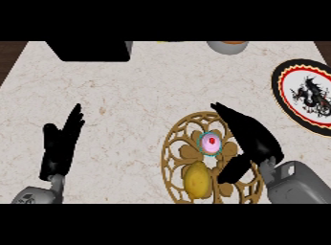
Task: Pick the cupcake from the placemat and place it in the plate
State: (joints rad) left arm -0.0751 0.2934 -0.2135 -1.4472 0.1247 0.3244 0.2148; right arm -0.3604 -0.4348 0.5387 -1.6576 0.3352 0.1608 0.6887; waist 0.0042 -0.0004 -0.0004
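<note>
A small cupcake (pixel 211 142) with pink icing and a teal wrapper stands at the middle of a round gold openwork placemat (pixel 179 143). My right hand (pixel 251 139) hovers just right of the cupcake, fingers straight and pointing up-left, thumb lower down near the mat; it holds nothing. The plate (pixel 311 97), white with a red, black and gold rim and a dark dragon figure, lies at the right edge of the counter, apart from the hand. My left hand (pixel 61 143) rests open at the lower left, fingers up.
A yellow lemon-like fruit (pixel 197 180) lies on the placemat's near part, below the cupcake. A black object (pixel 91 50) sits at the counter's far left edge, and a grey bowl (pixel 227 46) at the far middle edge.
</note>
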